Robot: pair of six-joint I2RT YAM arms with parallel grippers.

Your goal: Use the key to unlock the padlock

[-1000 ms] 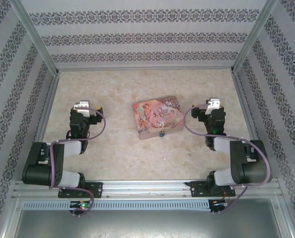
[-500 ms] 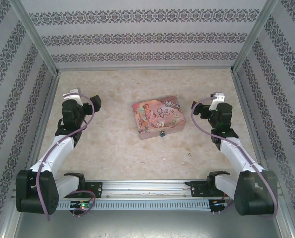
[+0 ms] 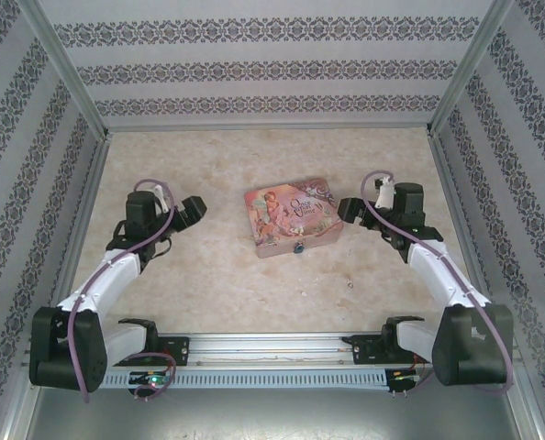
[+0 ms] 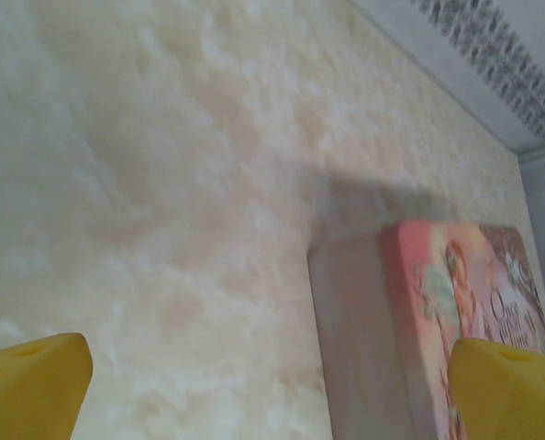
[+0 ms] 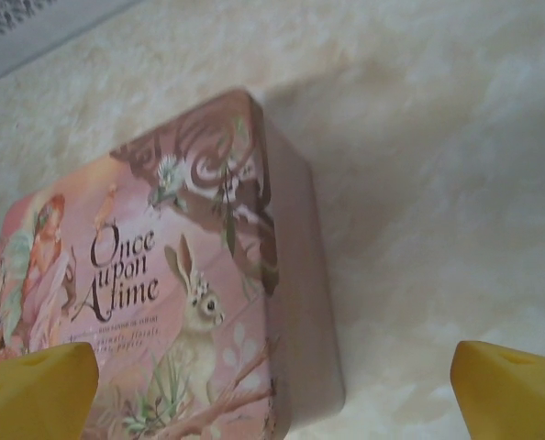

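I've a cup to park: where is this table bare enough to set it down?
Bare: the far strip between pink tin and back wall; the near middle by the rail. Crowded: left hand and right hand flank the tin, padlock at its near edge, key nearer still.

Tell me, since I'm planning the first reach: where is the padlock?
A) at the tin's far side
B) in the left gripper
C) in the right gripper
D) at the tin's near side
D: the top view shows the padlock against the edge of the tin nearest the arm bases.
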